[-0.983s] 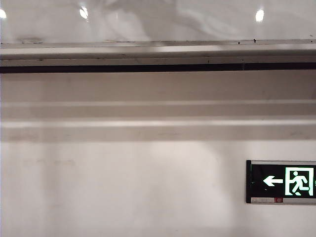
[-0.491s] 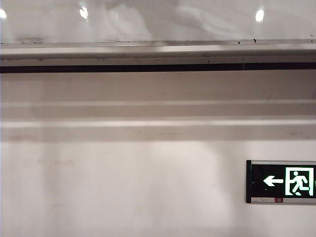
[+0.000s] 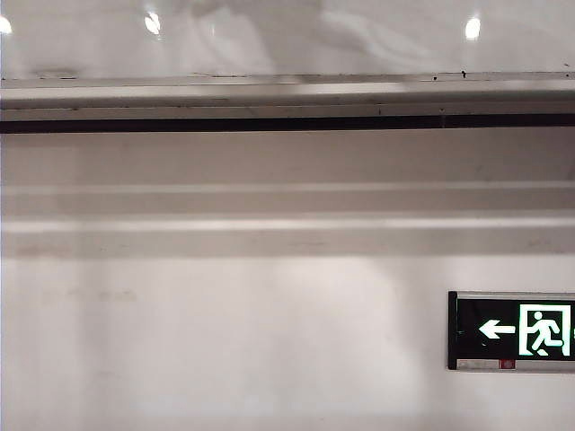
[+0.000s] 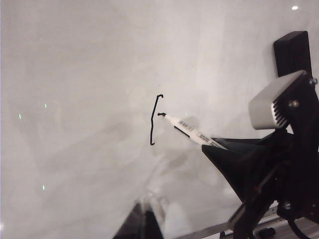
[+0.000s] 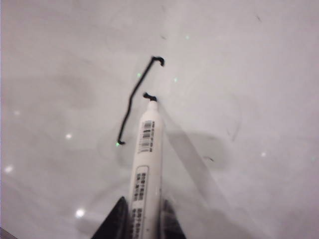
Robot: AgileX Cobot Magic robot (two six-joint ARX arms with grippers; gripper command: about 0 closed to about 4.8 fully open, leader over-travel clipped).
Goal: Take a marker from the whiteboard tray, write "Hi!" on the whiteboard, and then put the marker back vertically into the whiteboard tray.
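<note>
Right gripper (image 5: 144,219) has its jaws pinched tight on the marker (image 5: 146,159), barrel running straight out from the fingers toward the whiteboard (image 5: 259,74), uncapped tip touching the glossy surface just beside the first black stroke (image 5: 133,102). That stroke stands tall with a little hook at its top; the tip sits beside its upper part, poised, I'd say, for the H's crossbar. The white barrel carries barcode labels. The left gripper (image 4: 149,224) hangs back, well apart from the writing — only dark fingertips show, so spread or pressed together, I cannot tell.
</note>
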